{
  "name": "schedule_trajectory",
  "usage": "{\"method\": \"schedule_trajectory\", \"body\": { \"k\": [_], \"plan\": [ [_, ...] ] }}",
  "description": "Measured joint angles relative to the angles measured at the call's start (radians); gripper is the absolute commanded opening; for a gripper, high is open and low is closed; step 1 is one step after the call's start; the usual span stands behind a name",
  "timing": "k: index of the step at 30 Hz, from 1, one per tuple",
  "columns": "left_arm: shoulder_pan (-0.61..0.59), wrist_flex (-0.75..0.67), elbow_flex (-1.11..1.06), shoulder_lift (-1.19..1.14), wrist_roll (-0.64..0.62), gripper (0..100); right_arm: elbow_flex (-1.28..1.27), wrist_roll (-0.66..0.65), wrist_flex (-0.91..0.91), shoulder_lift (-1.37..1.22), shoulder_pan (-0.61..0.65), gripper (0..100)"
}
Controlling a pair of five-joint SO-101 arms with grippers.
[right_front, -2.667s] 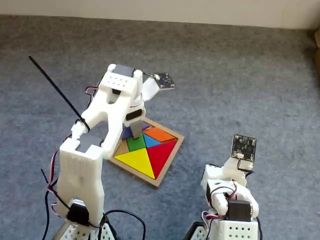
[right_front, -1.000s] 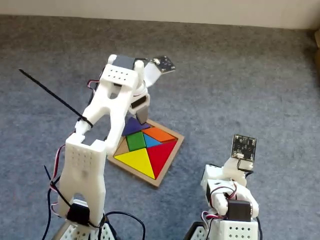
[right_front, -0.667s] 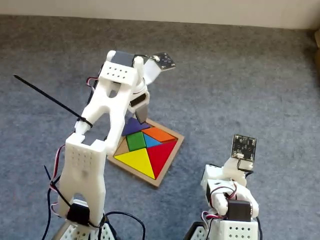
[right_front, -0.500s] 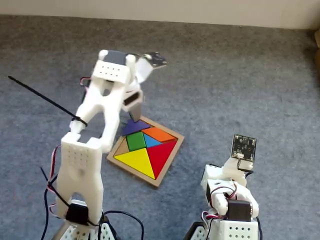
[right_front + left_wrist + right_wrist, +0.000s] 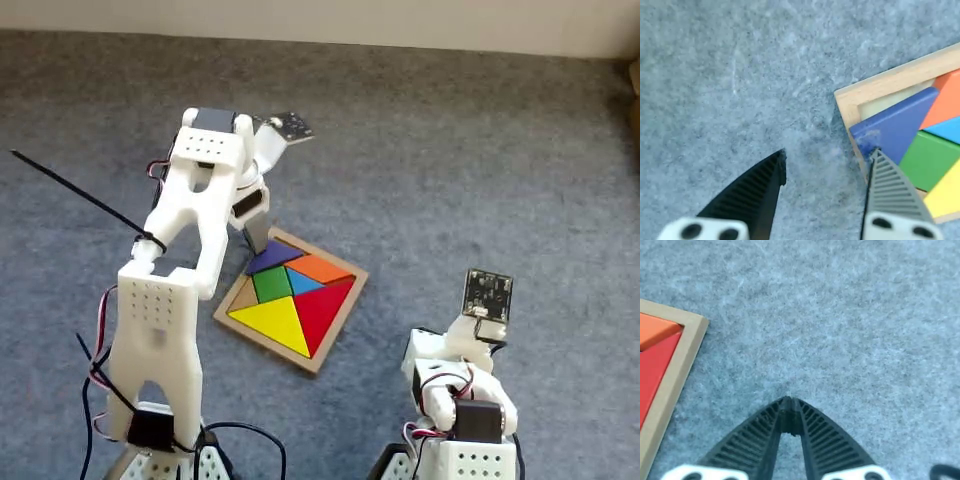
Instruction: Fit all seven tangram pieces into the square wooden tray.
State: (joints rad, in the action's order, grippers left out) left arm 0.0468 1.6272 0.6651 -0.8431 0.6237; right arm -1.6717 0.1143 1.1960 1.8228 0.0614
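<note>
Left end effector (image 5: 826, 156), released and empty, is still at the wooden tray (image 5: 890, 79) corner. The blue triangle (image 5: 892, 127) tip seemingly overlaps the rim, so it is probably not fully seated.

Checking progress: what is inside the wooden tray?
Red, yellow, green, orange, light-blue and dark-blue pieces; a tan patch beside green may be piece or bare wood. What lies beneath them is covered.

tray (image 5: 892, 80): pale matt wood | pieces (image 5: 300, 295): smooth painted | carpet (image 5: 480, 150): grey fuzzy cloth | arms (image 5: 160, 330): white plastic
</note>
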Motion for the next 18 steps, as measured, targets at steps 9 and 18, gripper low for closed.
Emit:
{"method": "schedule_trajectory", "body": {
  "k": [9,18],
  "plan": [
    [0.046,-0.005,0.014,-0.008,-0.023,26,0.000,0.000,0.000,0.000,0.000,0.5],
    [0.071,-0.017,0.012,-0.021,-0.029,26,0.000,0.000,0.000,0.000,0.000,0.5]
  ]
}}
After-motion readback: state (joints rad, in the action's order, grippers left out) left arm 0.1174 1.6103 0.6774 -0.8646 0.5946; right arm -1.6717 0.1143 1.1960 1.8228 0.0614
